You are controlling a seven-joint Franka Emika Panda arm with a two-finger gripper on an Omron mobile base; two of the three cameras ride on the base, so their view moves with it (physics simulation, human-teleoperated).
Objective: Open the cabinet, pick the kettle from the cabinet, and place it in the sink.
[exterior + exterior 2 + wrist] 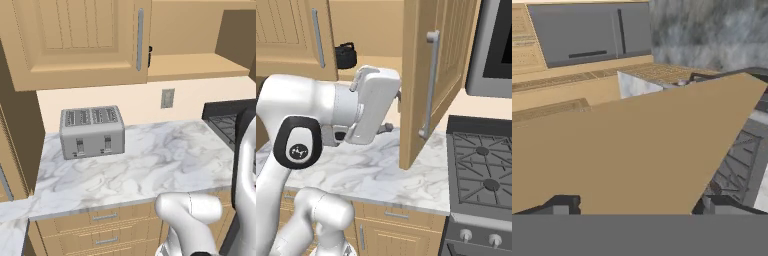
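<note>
Tan wood cabinet right door swung open; small black kettle sits on its shelf, far left. Tool released, fingers spread beside the door. Next: reach in, grasp kettle handle.

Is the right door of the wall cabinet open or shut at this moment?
Open. In the right base view the right door stands swung out over the counter, and the kettle shows on the shelf inside.

A white marbled countertop carries a silver four-slot toaster at its far left, near the wall. Above, the open cabinet's shelf bears a black kettle at its left.
</note>
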